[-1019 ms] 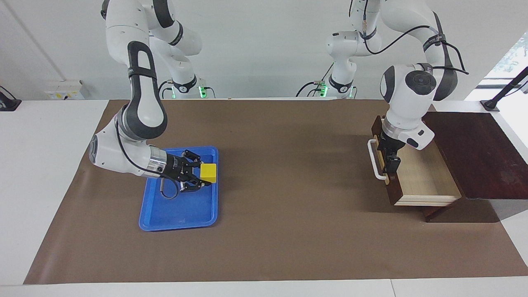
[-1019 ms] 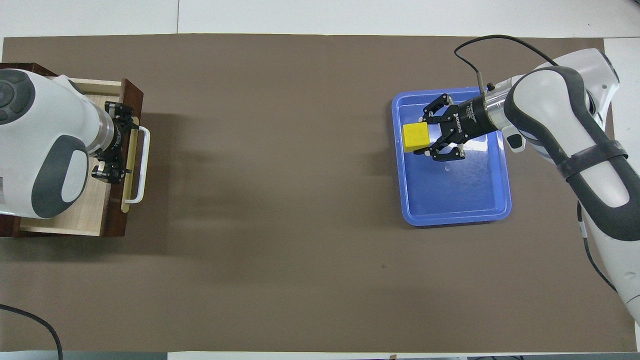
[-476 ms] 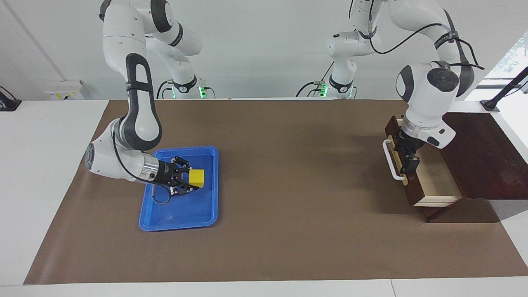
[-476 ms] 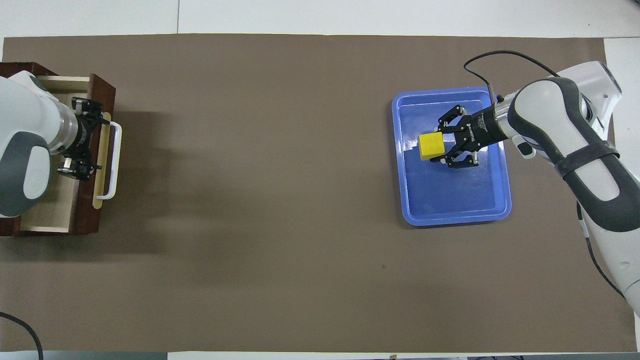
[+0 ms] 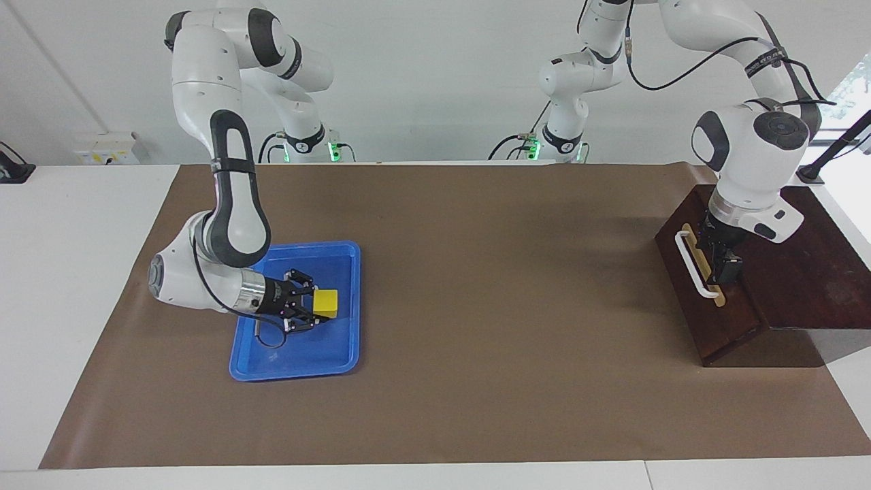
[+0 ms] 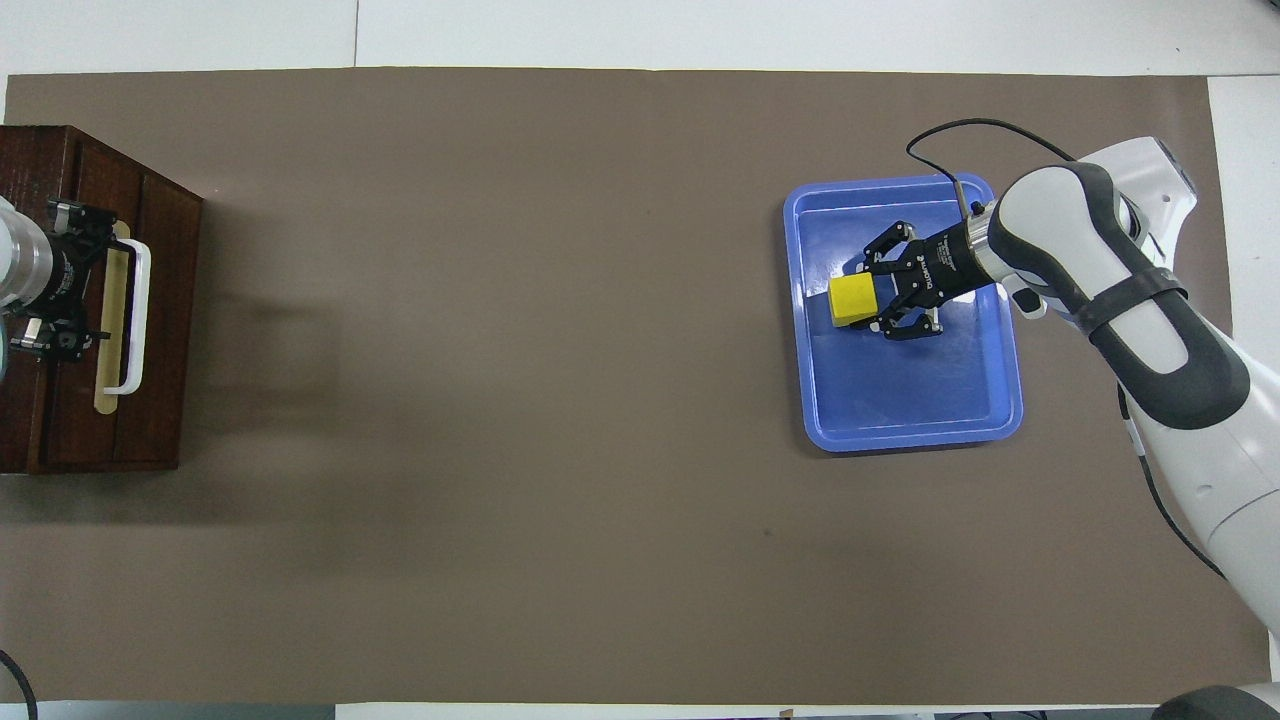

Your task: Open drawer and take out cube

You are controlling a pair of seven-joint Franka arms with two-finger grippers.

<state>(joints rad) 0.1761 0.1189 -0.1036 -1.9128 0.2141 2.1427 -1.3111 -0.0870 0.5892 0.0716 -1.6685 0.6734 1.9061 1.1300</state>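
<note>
My right end effector (image 5: 320, 314) is down low in the blue tray (image 5: 340, 357) with its fingers clamped on the yellow cube (image 5: 325, 301), one either side of it. The cube sits at the tray floor or just above it; I cannot tell which. It is in the half of the tray nearer to the drawer, so I judge the cube is out of the drawer and about to be set down here, where a raised rim will stop it sliding off.

My left end effector (image 5: 721, 253) is at the drawer (image 5: 708, 306), right by the tan strip and the white bar handle (image 5: 695, 265). No pale interior shows, so the drawer front lies flush with the dark cabinet (image 5: 810, 272). These fingers are open; I cannot tell whether they touch the strip.

The brown mat (image 5: 490, 286) between tray and drawer is bare worktop. The cabinet stands at the mat's edge at the left arm's end. Around the cube the tray floor is free, with the tray's rim nearby.
</note>
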